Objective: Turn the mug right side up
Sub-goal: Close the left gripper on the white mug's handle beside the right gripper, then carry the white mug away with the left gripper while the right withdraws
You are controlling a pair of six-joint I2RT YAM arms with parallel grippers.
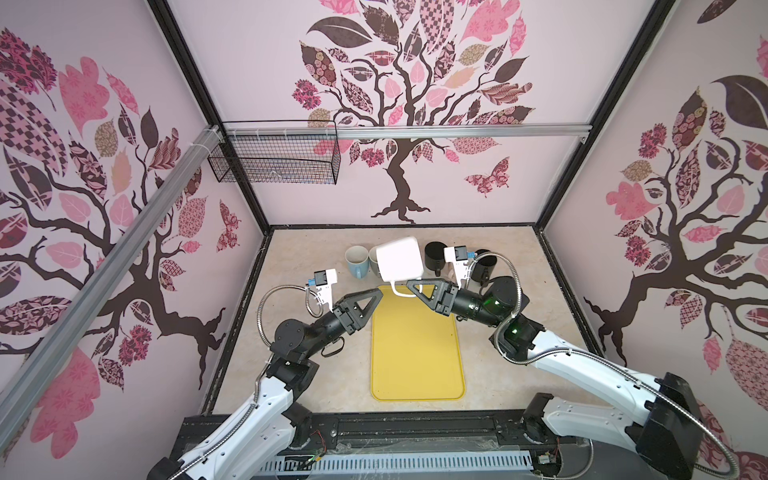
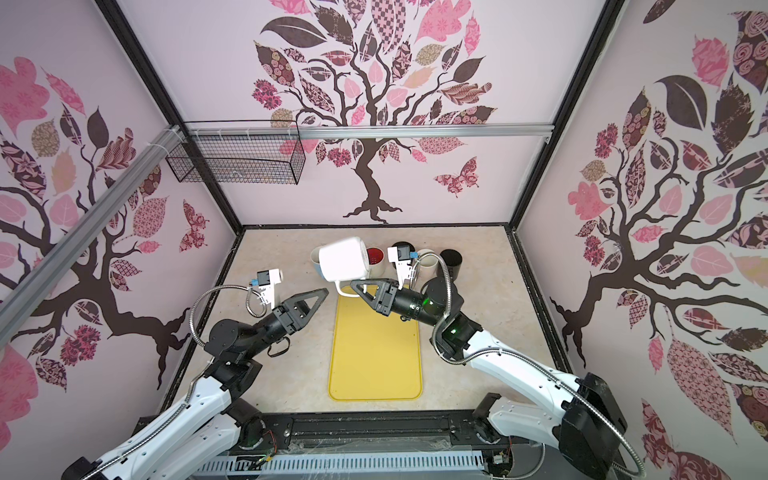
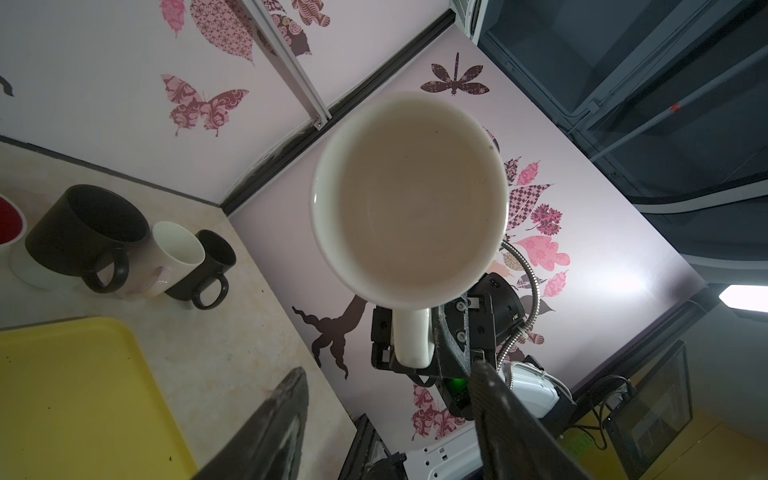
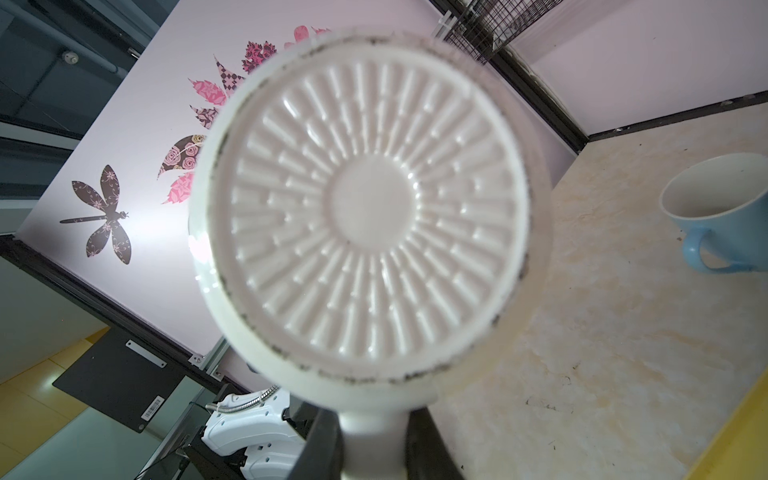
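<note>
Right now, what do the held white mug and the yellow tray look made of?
white mug: probably glazed ceramic with a glossy finish. There are sharp highlights on the ribbed underside and a dark, scuffed foot ring. The moulded ribs mean hard plastic is still possible.
yellow tray: probably moulded plastic with a satin-matte finish. The colour is even, the raised rim is rounded, and there are no sharp glints.

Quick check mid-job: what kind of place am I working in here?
Probably a lab robot booth, not a real kitchen: tree-decal wall panels, a wire basket on a rail, and a row of mugs behind a yellow tray.
</note>
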